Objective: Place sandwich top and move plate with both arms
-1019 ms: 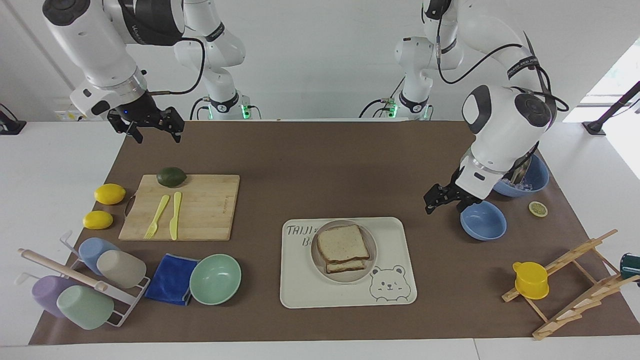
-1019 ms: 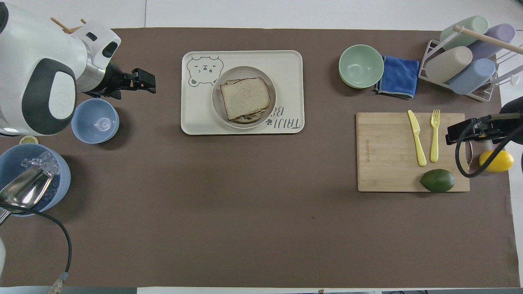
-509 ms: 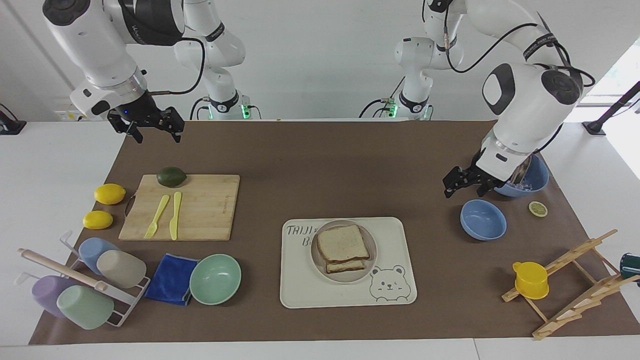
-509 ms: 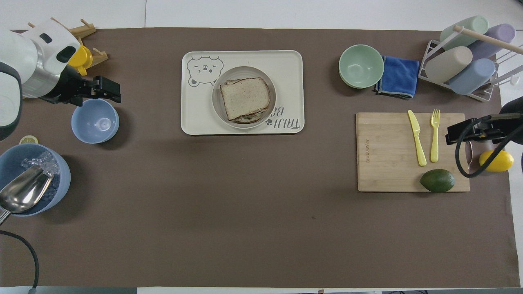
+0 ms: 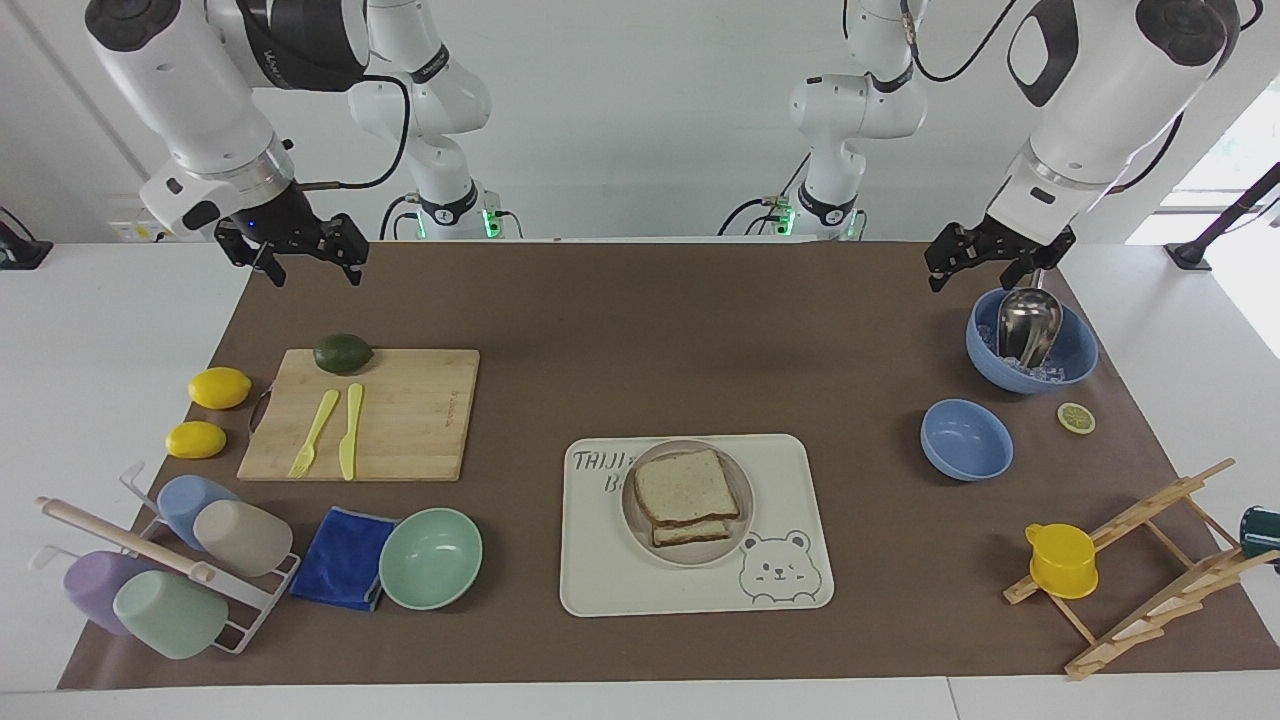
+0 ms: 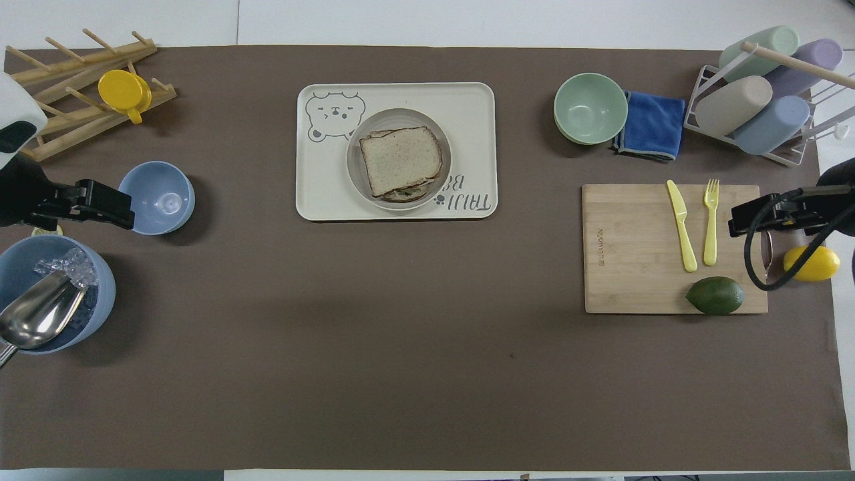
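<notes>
Resting on the sandwich, the sandwich top (image 5: 685, 486) lies inside the plate (image 5: 632, 516), which sits on the bear-print tray (image 5: 600, 580) (roughly mid-table between the arms' ends). The left gripper (image 5: 985, 260) hangs in the air, fingers spread and empty, over the mat beside the blue bowl with the metal scoop (image 5: 1075, 360). The right gripper (image 5: 295, 252) hovers spread and empty above the mat's edge near the cutting board (image 5: 420, 420).

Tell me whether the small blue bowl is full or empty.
Empty: the small blue bowl shows only its bare inside from above.
</notes>
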`<state>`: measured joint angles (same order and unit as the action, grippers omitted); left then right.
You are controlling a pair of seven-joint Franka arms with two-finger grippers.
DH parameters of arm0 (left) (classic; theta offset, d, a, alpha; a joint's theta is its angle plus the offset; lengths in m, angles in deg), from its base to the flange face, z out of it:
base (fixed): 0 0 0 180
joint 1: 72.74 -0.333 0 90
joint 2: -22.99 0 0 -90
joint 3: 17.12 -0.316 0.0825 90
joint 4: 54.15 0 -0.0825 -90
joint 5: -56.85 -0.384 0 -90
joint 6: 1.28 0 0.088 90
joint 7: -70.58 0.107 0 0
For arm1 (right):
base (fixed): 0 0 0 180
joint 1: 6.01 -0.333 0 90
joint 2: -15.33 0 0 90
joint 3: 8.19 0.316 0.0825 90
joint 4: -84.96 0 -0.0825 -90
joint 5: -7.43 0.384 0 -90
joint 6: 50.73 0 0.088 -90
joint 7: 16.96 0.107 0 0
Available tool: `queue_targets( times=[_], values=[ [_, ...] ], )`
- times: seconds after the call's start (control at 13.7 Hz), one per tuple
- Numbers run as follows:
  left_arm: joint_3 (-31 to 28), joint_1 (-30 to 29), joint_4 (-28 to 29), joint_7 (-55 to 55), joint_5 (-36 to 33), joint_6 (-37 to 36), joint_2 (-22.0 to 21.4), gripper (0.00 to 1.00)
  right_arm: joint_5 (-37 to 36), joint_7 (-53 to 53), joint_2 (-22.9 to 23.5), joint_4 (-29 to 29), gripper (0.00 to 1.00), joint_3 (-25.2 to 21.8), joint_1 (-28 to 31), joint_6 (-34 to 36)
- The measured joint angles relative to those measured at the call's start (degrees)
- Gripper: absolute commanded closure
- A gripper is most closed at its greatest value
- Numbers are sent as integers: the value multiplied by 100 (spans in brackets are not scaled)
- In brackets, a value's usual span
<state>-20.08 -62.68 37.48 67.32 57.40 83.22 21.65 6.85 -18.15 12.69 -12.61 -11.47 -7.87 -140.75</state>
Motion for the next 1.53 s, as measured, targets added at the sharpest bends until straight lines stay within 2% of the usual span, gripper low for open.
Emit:
queue_targets(
  times=[0.22,0.36,0.51,0.87,1.53],
  values=[
    [450,-293,355,-4,-5,-6,-262,0,0,0,0,0,0,0,0,0],
    [580,-366,516,-6,-7,421,-275,0,0,0,0,0,0,0,0,0],
    [564,-384,545,-6,-7,612,-263,0,0,0,0,0,0,0,0,0],
    [551,-388,538,-6,-7,246,-276,0,0,0,0,0,0,0,0,0],
    [546,-388,426,-47,85,240,-275,0,0,0,0,0,0,0,0,0]
  ],
)
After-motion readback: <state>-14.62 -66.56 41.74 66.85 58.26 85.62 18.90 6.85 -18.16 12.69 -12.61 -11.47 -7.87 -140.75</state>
